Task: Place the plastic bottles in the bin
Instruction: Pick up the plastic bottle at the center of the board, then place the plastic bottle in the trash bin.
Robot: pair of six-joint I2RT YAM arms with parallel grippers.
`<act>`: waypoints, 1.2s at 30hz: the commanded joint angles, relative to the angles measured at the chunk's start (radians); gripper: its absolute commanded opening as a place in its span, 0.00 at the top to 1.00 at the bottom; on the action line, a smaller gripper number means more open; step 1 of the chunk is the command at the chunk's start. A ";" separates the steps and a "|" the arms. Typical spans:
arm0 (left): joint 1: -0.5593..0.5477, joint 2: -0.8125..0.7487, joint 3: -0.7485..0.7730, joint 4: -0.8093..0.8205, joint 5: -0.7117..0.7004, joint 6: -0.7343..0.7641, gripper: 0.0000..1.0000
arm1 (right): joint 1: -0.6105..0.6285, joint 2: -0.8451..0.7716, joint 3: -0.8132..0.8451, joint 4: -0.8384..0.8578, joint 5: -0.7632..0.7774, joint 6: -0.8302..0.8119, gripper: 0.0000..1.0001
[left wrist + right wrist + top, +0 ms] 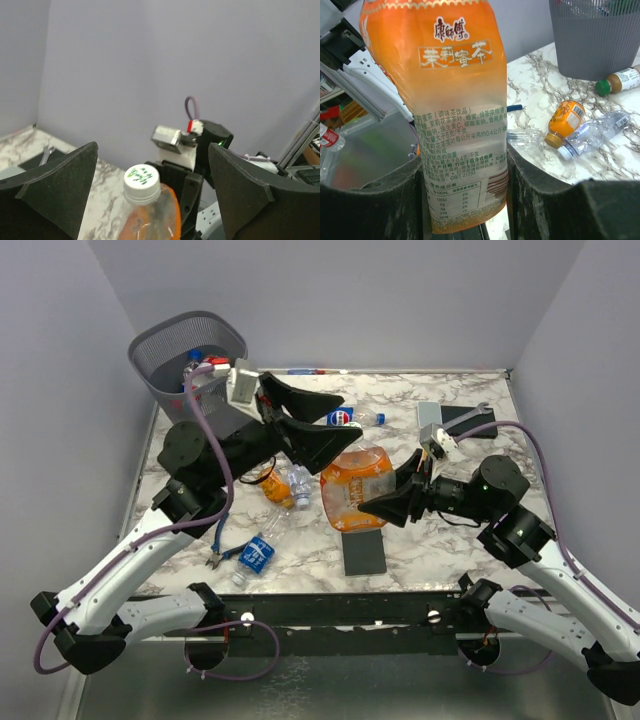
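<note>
Clear plastic with a blue label: a small bottle (256, 556) lies near the front of the marble surface (420, 540). Further in, over the middle, the right pincer (465, 200) is clamped on the large orange bottle (352, 485), printed in Chinese. Its white cap (142, 178) sits between the wide-gaping, untouching jaws of the left pincer (152, 150). Beyond lie a small orange bottle (277, 488) and a clear bottle (300, 483). In the far left corner stands the grey mesh bin (160, 350), with red- and blue-capped bottles (196, 358) inside.
</note>
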 commanded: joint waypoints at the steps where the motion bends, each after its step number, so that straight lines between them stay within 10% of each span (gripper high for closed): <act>1: 0.003 0.046 0.030 -0.211 -0.014 0.073 0.10 | 0.001 -0.001 0.024 -0.020 0.028 -0.025 0.71; 8: 0.003 0.073 0.040 -0.242 -0.001 0.058 0.30 | 0.000 0.008 0.029 -0.024 0.029 -0.024 0.72; 14: 0.004 0.084 0.052 -0.241 0.022 0.055 0.74 | 0.001 0.013 0.029 -0.031 0.033 -0.018 0.70; 17: 0.003 0.076 0.049 -0.241 -0.001 0.072 1.00 | 0.001 0.023 0.036 -0.041 0.021 0.001 0.30; 20: 0.005 0.054 0.050 -0.243 -0.080 0.107 1.00 | 0.001 0.026 0.068 -0.065 0.014 0.028 0.00; 29: 0.004 0.089 0.290 -0.387 -0.695 0.480 1.00 | 0.001 -0.075 0.260 -0.250 0.284 0.074 0.00; 36: 0.100 0.199 0.367 -0.098 -1.170 0.889 1.00 | 0.001 -0.290 0.064 -0.178 0.521 0.099 0.00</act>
